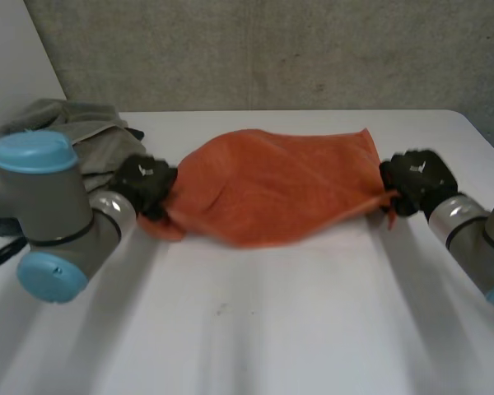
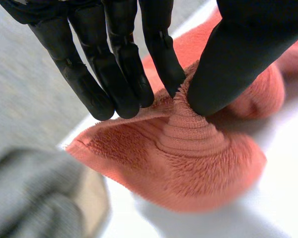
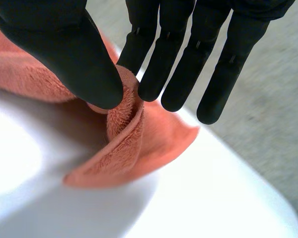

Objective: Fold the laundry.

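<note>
Fingers [image 2: 114, 74] and thumb of left hand [image 1: 144, 185] pinch orange towel [image 1: 272, 185] at its left end; right hand [image 1: 416, 181] pinches the right corner. Towel spans mid-table [image 1: 272, 329], bunched. Risk: shallow pinches, a corner probably slips if pulled taut.

Head view looks down from behind; both wrist views closely share the towel [image 1: 272, 185].

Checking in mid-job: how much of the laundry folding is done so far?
Done: nothing looks folded yet. In hand: the orange terry towel is pinched at one end by the left hand and at the other by the right hand, stretched between them across the white table, rumpled. Left: folding it, then the grey-green crumpled cloth heap beside the left arm.
</note>
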You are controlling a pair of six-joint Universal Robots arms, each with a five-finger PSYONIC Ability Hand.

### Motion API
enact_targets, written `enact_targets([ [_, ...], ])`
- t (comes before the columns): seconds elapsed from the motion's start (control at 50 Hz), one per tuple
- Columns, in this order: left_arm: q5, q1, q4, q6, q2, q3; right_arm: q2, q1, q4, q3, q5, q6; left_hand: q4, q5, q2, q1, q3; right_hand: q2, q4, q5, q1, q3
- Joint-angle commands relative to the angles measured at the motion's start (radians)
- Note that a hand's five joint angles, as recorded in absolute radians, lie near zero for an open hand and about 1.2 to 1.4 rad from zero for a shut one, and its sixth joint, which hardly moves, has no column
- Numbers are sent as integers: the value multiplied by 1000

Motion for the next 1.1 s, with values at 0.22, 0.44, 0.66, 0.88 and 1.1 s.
enact_targets([
  [0.22,-80,10,-347,-2,22,207,10,-3,26,11,-5,-34,-559,-574,-560,-565,-560,208,197,212,258,203],
  [0.44,55,71,-464,44,-131,444,10,-14,27,17,-3,-42,-489,-504,-490,-495,-490,208,197,212,258,203],
  [0.66,58,87,-484,189,-265,492,4,-41,32,12,-9,-42,-459,-474,-460,-466,-460,208,197,212,258,203],
  [0.88,69,71,-421,160,-302,511,-14,-58,65,1,-8,-45,301,286,300,294,300,208,197,212,258,203],
  [1.1,-17,96,-681,221,63,243,-261,-194,603,3,-49,-404,301,286,300,294,300,208,197,212,258,203],
])
